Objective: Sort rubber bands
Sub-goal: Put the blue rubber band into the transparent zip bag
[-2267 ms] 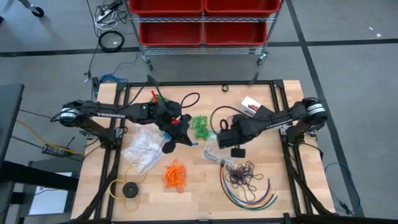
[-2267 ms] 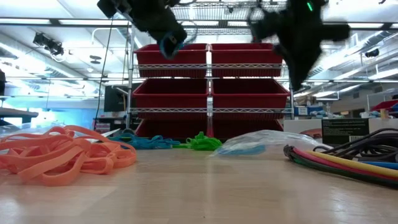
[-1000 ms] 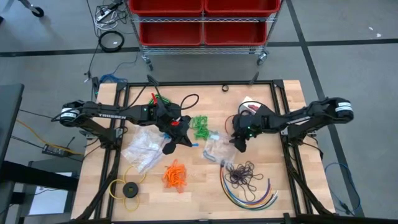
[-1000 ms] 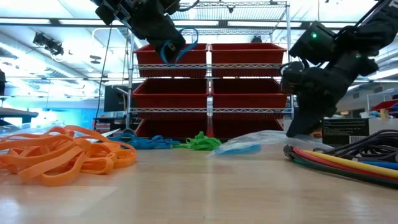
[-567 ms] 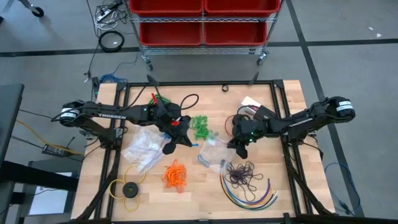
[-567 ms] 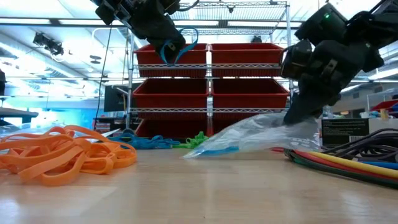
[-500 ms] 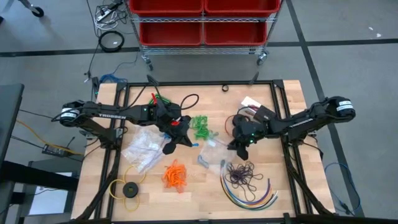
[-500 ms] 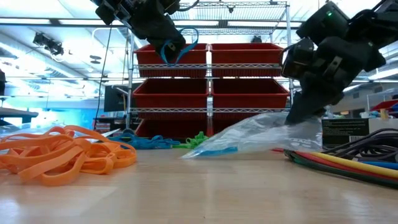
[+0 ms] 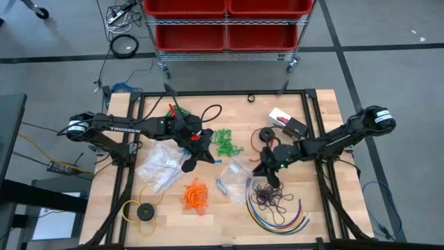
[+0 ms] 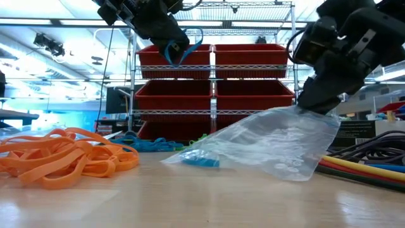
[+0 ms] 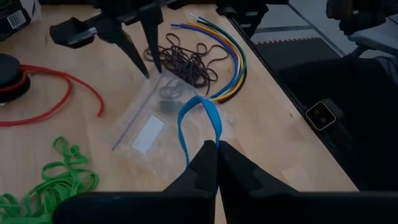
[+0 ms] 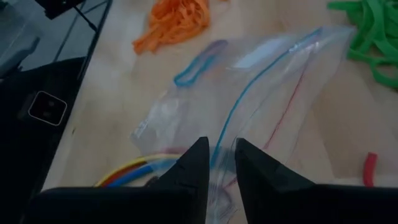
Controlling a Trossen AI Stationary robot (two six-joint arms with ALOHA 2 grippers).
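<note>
My left gripper (image 9: 201,149) hangs above the table's middle, shut on one blue rubber band (image 11: 199,121). My right gripper (image 9: 267,168) is shut on a clear zip bag (image 9: 232,175) with a blue band (image 10: 199,160) inside; the bag's low end lies on the table. Loose rubber bands lie in bunches: orange (image 9: 195,196) near the front, green (image 9: 223,142) at the middle, dark purple (image 9: 270,194) beside the bag, blue (image 10: 150,144) farther back. My left gripper pinches the blue band's lower end (image 11: 208,144) between its two fingertips. The loop stands out beyond the fingers, clear of the table. My right gripper pinches the bag's edge at one end of its blue zip line (image 12: 219,149) between two fingers. The fingers slant down from the table's far right. That end (image 10: 310,111) is lifted and the rest slopes down to the table.
Multicoloured cables (image 9: 277,219) curve at the front right. A yellow ring with a black disc (image 9: 142,210) lies front left, a second clear bag (image 9: 159,163) beside it. A red cord (image 9: 267,134) and a small box (image 9: 286,121) lie at the back right.
My right gripper has taken hold of the bag and gone toward the table's near edge, sinking a little. The bag's held end is lifted clear, and the bag has slid nearer, its low end with the blue band dragging on the table.
</note>
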